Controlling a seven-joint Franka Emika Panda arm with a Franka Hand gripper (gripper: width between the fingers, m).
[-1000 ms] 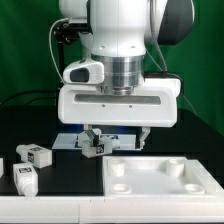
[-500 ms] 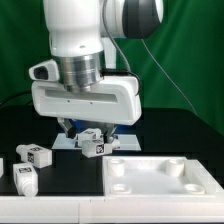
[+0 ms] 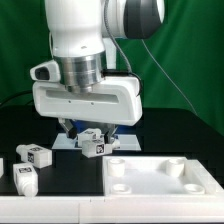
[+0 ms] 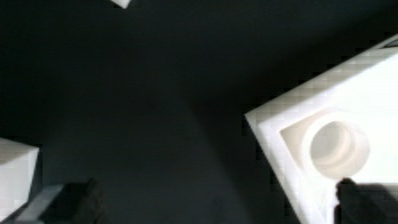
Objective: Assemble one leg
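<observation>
Four white legs with tag marks show in the exterior view. Two legs lie just below my gripper (image 3: pixel 88 130). Two more legs (image 3: pixel 34 154) (image 3: pixel 25 179) lie at the exterior view's left. The large white slab (image 3: pixel 170 185) with round sockets lies at the front right. In the wrist view my gripper (image 4: pixel 217 208) is open, its dark fingertips (image 4: pixel 71 203) far apart. Black table and the slab's edge show between them. A corner of the slab with one round socket (image 4: pixel 338 145) lies by one fingertip. No leg sits between the fingers.
A white piece (image 4: pixel 11 180) shows at the wrist view's edge; I cannot tell what it is. A thin flat white board (image 3: pixel 66 141) lies behind the gripper. A green backdrop stands behind the black table (image 3: pixel 60 200).
Between one second and half a second ago the arm swung toward the exterior view's left, off the slab. Since then nothing has moved. The gripper stays empty.
</observation>
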